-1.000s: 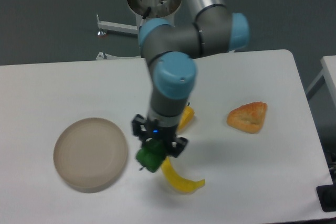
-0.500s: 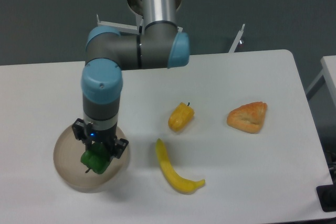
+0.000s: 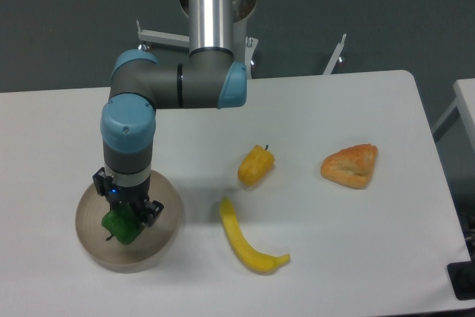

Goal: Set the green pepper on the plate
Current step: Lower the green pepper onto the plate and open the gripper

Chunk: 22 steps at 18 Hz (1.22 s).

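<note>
The tool [image 3: 122, 213], a black two-finger end on the grey and pale-blue arm, points straight down and is closed around the small glossy bright-green bell pepper [image 3: 119, 226]. The pepper hangs directly below the tool, inside the outline of the round, matte beige-tan plate [image 3: 165, 222] that sits near the counter's [image 3: 334, 257] front-left corner. That vertical relation is what the coming move turns on: the pepper already lies over the plate's middle, a little toward its left side, so only a short descent and a release appear to remain. Whether the pepper's underside touches the plate floor yet cannot be told from this view.

The pepper is lumpy and lobed, with a thin dark stem poking out at its lower left; its rounded shape may let it roll slightly once freed, though the plate's low raised rim should contain it.

Toward the counter's centre lie a smooth curved yellow banana [image 3: 249, 245], a waxy yellow-orange pepper [image 3: 256, 166], and a rough golden triangular pastry [image 3: 351, 165], all well apart from the plate.
</note>
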### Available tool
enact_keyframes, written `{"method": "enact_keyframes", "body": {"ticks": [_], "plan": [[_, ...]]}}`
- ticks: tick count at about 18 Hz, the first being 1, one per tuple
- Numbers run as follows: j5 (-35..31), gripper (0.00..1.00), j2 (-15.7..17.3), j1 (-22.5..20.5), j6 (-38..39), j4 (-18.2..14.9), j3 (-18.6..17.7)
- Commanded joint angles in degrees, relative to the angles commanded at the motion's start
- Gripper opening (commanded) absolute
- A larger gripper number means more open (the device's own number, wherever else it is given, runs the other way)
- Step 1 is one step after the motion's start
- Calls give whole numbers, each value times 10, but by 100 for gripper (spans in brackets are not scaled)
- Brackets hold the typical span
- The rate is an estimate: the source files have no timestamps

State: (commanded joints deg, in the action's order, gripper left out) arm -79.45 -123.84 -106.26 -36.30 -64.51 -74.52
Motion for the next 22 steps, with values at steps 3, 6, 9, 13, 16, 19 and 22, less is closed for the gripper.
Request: {"method": "enact_keyframes", "body": {"ticks": [3, 6, 9, 13, 16, 19, 22], "plan": [[-2, 30, -1, 3, 10, 0, -12], [-1, 30, -1, 4, 9, 0, -13], [-1, 30, -1, 4, -11, 4, -20], [-2, 30, -4, 4, -16, 3, -23], [-2, 30, -5, 4, -14, 3, -26], [-1, 30, -6, 5, -13, 3, -26], [-1, 30, -7, 5, -13, 3, -28]]}}
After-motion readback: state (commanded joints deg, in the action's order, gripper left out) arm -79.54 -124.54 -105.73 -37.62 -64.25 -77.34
